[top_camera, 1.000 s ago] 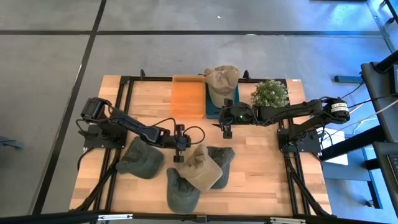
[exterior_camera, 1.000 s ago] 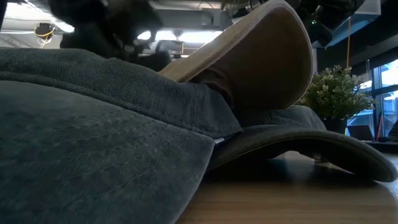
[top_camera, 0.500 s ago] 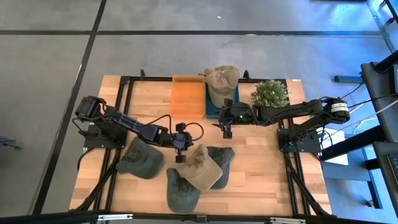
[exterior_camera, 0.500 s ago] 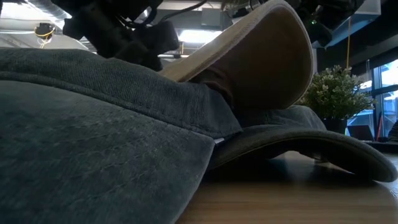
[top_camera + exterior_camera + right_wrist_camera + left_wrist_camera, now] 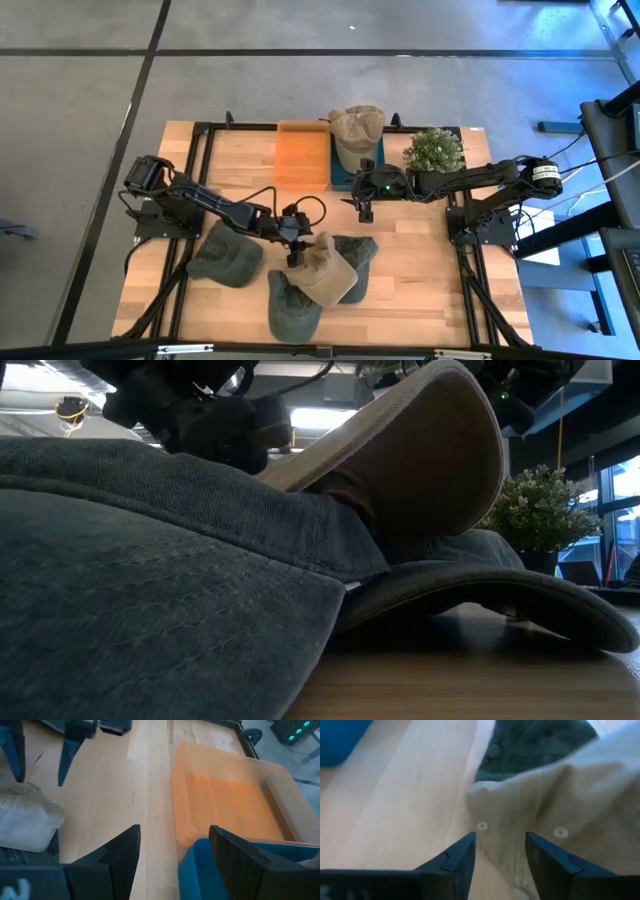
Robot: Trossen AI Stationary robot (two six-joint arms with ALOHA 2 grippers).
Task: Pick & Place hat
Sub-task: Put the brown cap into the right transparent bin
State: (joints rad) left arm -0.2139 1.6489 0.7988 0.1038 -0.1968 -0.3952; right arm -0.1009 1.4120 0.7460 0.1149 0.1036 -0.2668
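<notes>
Left wrist view: the left gripper (image 5: 500, 857) stands spread over the tan hat (image 5: 560, 820), fingers straddling its crown. That hat tops a pile of green hats (image 5: 290, 305) near the table's (image 5: 230, 160) front edge.

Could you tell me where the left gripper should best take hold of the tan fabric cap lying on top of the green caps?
Probably the tan fabric cap at its crown edge nearest the left gripper, coming from above: it lies topmost and the open jaws already straddle that fold.
</notes>
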